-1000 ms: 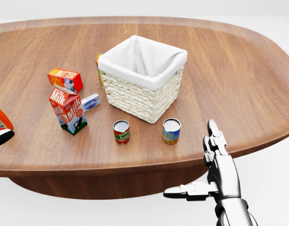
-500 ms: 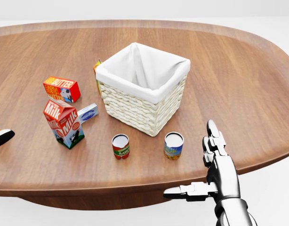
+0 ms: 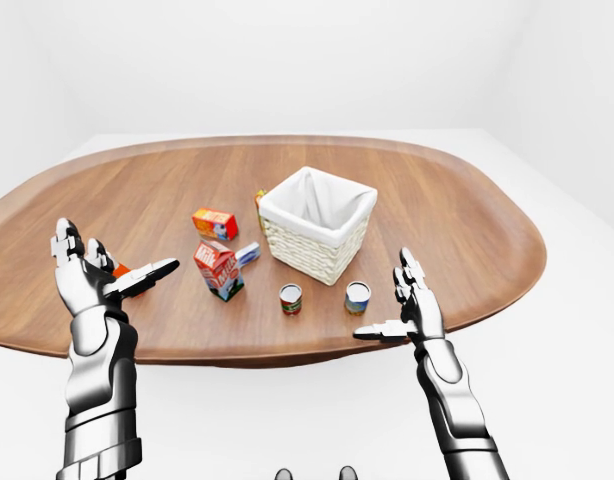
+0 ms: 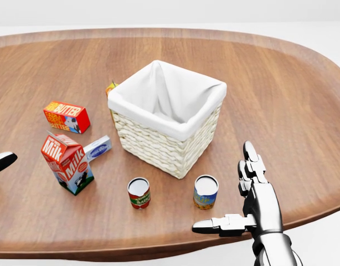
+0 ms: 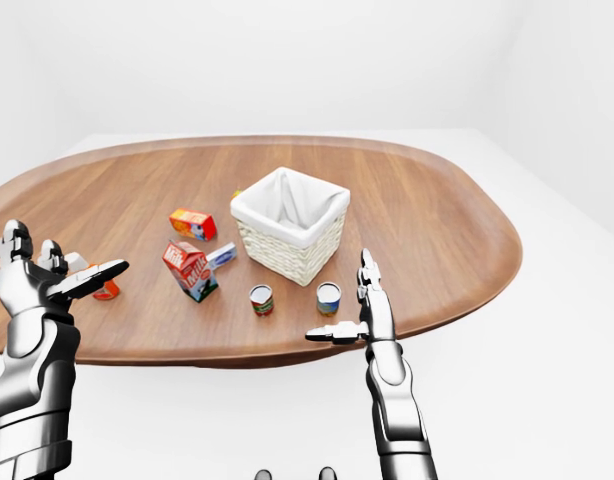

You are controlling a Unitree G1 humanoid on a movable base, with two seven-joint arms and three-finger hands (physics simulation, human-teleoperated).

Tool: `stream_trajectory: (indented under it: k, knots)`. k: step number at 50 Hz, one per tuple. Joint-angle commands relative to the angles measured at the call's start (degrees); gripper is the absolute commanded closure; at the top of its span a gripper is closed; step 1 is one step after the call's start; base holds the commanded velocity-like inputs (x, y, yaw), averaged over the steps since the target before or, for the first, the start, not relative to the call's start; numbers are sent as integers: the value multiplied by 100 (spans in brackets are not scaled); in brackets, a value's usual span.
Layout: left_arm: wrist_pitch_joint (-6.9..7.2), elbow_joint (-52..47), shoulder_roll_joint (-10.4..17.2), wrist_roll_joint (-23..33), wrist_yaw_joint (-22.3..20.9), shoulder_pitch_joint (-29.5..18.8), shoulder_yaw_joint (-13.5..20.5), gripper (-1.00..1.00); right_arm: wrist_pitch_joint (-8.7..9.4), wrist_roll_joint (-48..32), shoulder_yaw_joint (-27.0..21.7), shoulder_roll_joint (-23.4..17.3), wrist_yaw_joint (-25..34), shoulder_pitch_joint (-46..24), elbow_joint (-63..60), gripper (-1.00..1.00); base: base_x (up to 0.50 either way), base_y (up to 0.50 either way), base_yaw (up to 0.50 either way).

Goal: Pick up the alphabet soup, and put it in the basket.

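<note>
The alphabet soup (image 4: 205, 192), a can with a blue and yellow label, stands upright on the wooden table just below the basket. The wicker basket (image 4: 159, 145) with a white cloth lining stands at the table's middle and looks empty. My right hand (image 4: 234, 197) is open, fingers up and thumb pointing left, just right of the can and slightly below it, not touching it. My left hand (image 3: 107, 270) is open and empty over the table's left side, far from the can.
A red and green can (image 4: 139, 193) stands left of the soup. A milk carton (image 4: 67, 163), a small blue and white box (image 4: 97, 148) and a butter box (image 4: 66, 116) lie left of the basket. The table's near edge (image 4: 159, 249) runs under my right hand.
The camera has moved closer to the table: everything on it has slid lower in the head view and looks larger. My right hand keeps its place in the picture.
</note>
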Motion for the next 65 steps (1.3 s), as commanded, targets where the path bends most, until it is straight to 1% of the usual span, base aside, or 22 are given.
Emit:
stream_trajectory:
  k: [1,3,5,7,8,12,14,17,19,24,27,32,34,36,40,43,46,48,51,58,62,65]
  knots:
    - [15,-41,-3,0,-6,19,5,-100,12,12,0,-3,13,3,-15,-100,20,-5,0]
    - [1,-19,-5,3,-12,12,5,-100,-7,13,-3,-5,18,-7,16,-100,20,-5,0]
    - [-16,7,-7,10,-15,3,1,-100,21,5,9,3,10,14,-32,-100,20,-5,0]
    - [3,-27,-7,3,-12,19,4,-100,27,-13,16,3,2,25,-55,-100,20,-6,0]
    - [-23,9,-10,15,-16,7,-1,-100,15,-4,7,0,9,17,-30,-100,20,-8,0]
    - [-17,-4,-10,8,-19,11,-1,-100,-5,-5,1,-3,9,4,4,-100,20,-9,0]
    - [-17,-3,-11,13,-15,7,-3,-100,35,-5,12,9,-2,20,-46,-100,20,-9,0]
    - [-29,18,-11,16,-18,-2,-4,-100,-4,1,-1,0,4,-5,24,-100,20,-9,0]
    - [-36,23,-10,17,-20,0,-5,-100,3,2,1,2,3,-1,10,-100,20,-9,0]
    - [5,-33,-11,6,-7,20,-2,-100,-23,9,-7,-1,4,-10,43,-100,20,-9,0]
    - [-12,5,-11,10,-11,4,1,-100,-18,6,-2,3,-4,-7,38,-100,20,-9,0]
    - [20,-45,-13,3,-3,24,5,-100,-18,16,-14,-1,-13,-13,59,-100,20,-9,0]
    - [13,-35,-14,3,-7,23,8,-100,16,12,-1,5,-18,6,3,-100,20,-10,0]
    - [9,-28,-14,4,-8,22,7,-100,-21,18,-12,-1,-12,-14,60,-100,20,-10,0]
    - [13,-24,-13,5,-4,16,7,-100,-23,21,-12,-2,-11,-21,70,-100,20,-10,0]
    - [-36,52,-13,17,-13,-15,-2,-100,-37,28,-18,-6,-7,-33,100,-100,20,-10,0]
    - [-63,90,-6,14,-22,-26,-5,-100,-10,21,-8,-4,-11,-18,60,-100,20,-10,0]
    - [-59,74,-3,9,-20,-17,-7,-100,-11,19,-8,-4,-12,-13,58,-100,19,-10,0]
    - [-9,-7,-1,-3,-9,12,-1,-100,23,-5,14,2,-19,6,9,-100,20,-10,0]
    - [-46,43,-7,14,-19,-7,-7,-100,26,-41,19,0,-31,-6,25,-100,20,-7,0]
    - [-30,17,-6,10,-14,1,-6,-100,30,-63,20,-1,-39,-5,23,-100,20,0,0]
    - [-67,51,-9,16,-28,-3,-9,-100,21,-80,22,-2,-44,-3,36,-100,20,0,0]
